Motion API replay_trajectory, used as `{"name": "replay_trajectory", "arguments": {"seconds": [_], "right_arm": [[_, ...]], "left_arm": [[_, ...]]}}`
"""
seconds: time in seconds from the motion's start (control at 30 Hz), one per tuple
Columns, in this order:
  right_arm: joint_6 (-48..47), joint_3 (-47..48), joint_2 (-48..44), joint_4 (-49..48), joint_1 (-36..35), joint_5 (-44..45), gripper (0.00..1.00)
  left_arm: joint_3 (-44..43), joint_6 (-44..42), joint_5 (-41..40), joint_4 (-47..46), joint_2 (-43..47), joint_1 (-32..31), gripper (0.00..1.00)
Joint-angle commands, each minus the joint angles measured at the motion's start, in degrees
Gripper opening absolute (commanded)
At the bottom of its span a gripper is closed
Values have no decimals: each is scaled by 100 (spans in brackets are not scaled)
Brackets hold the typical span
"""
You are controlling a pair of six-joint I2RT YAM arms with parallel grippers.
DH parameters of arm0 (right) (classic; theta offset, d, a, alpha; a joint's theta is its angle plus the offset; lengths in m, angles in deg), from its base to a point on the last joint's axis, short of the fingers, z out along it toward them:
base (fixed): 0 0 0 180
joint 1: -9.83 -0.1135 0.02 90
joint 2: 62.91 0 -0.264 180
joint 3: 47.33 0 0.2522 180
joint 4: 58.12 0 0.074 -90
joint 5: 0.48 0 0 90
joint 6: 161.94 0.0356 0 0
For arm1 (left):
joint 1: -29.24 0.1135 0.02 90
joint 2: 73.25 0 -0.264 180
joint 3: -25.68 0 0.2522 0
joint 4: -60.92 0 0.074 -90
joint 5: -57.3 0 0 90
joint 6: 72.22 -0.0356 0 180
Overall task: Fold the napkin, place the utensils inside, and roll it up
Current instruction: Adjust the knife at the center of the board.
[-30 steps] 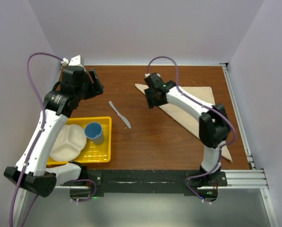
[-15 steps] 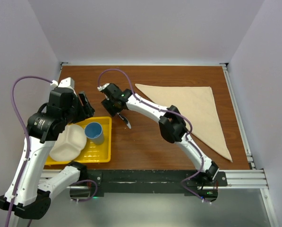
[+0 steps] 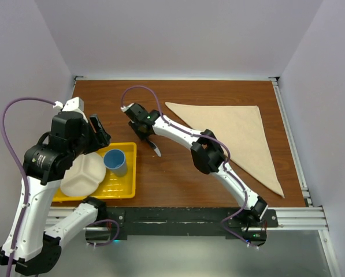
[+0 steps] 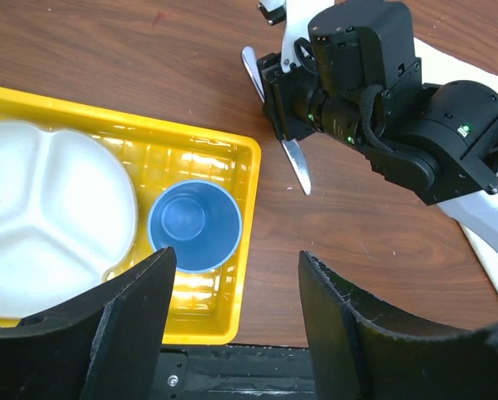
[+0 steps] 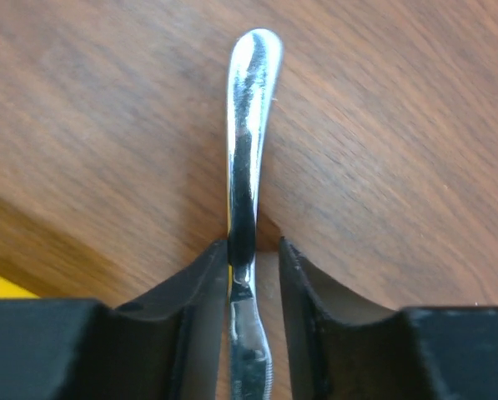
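The napkin [image 3: 236, 130] lies flat as a beige triangle on the brown table [image 3: 178, 184], out toward 2 o'clock from the table's middle in the top view. Its long edge runs from the far side down to a point at about 4 o'clock. Nothing rests on it.

The knife [image 3: 156, 150] lies on bare wood at about 10 o'clock, well apart from the napkin and just beside the yellow tray [image 3: 125, 186]. The right gripper [image 3: 148, 137] reaches across and stands down over it. In the right wrist view the fingers [image 5: 203, 283] straddle the knife's neck at a narrow setting: one pad touches the metal and a slim gap shows at the other. The handle points to 12 o'clock in that view. The knife rests on the table.

The left gripper [image 4: 234, 260] hangs above the tray at 8 o'clock with its fingers spread wide and nothing between them. In the tray sit a white divided plate [image 3: 82, 176] and, at its 3 o'clock, an upright blue cup [image 3: 115, 160].
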Motion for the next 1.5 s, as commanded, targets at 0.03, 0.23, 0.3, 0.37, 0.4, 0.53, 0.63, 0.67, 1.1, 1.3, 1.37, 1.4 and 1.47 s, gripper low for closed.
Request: {"name": "replay_trajectory", "arguments": {"seconds": [0.03,0.23,0.3,0.37,0.4,0.53,0.63,0.67,1.1,1.3,1.37,1.4,1.47], "right_arm": [[1142,80,34,467,11,537,21],[3085,-438,-212,1301,397,475,1],[3995,-1061,-457,1547,677,370,0],[4605,-1956,-993,1645,906,326,0],[5226,-2325,-1221,1584,960,343,0],[6741,-4580,-2756,1163,1136,378,0],[7779,-5673,-3261,758,1171,178,0],[7955,-5825,-3376,723,1206,63,1],[5880,-5388,-4097,391,952,738,42],[1319,-6062,-4825,-1094,881,1143,61],[-679,-6677,-5265,-1683,881,670,63],[-1327,-6940,-5353,-1747,881,451,64],[-3088,-7144,-5521,-1721,898,-323,69]], "left_arm": [[-188,-4,-108,-87,-10,16,66],[-171,-92,41,-307,-98,16,66],[-127,-110,85,-395,-81,16,66],[-57,-136,120,-473,-72,16,66],[-22,-145,164,-509,-63,16,66],[84,-180,261,-676,-37,16,66],[128,-215,296,-764,-10,16,66],[128,-224,322,-781,-2,16,66],[181,-356,235,-825,157,16,67],[225,-365,340,-1010,51,16,67],[233,-347,427,-1045,-19,16,67],[268,-330,463,-1063,-37,16,67],[295,-303,594,-1063,-89,16,67]]}}
